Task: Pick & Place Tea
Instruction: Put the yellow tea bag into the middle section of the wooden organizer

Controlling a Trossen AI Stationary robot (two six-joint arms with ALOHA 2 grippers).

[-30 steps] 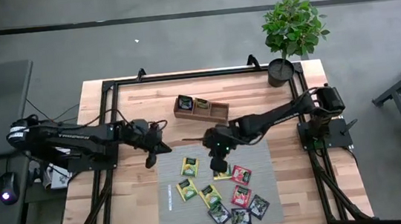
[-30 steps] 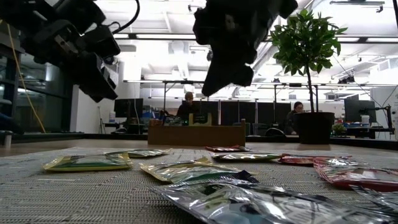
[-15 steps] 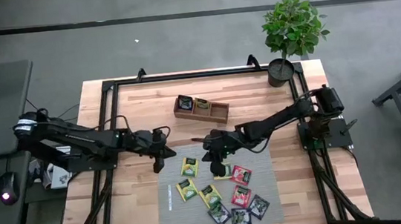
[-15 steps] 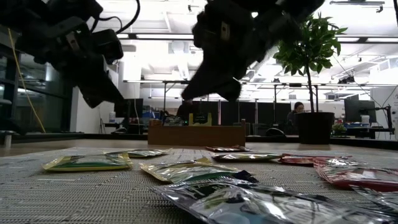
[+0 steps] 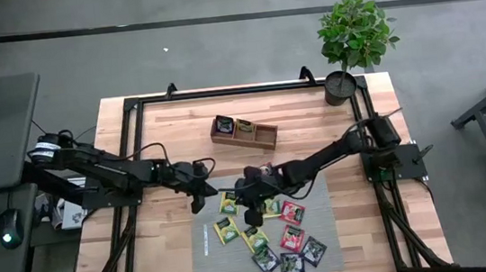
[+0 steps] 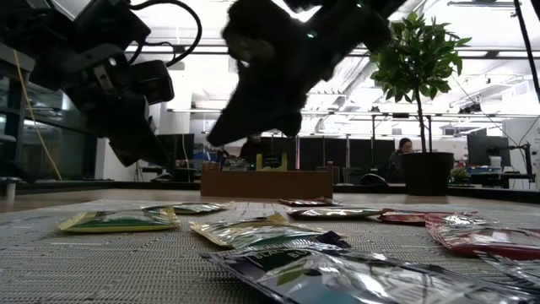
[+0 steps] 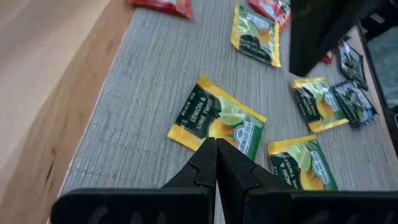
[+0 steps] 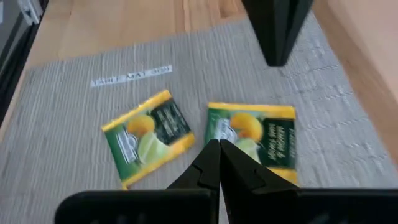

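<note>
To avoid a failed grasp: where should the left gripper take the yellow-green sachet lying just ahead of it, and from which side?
Probably from straight above, at an edge: the yellow-green sachet lies flat on the grey mat, clear of its neighbours, so no side offers height. The left gripper, now shut, must open first.

Wooden table (image 5: 170, 126) — mat (image 5: 320, 227), tray (image 5: 243, 130), plant (image 5: 355, 43)
</note>
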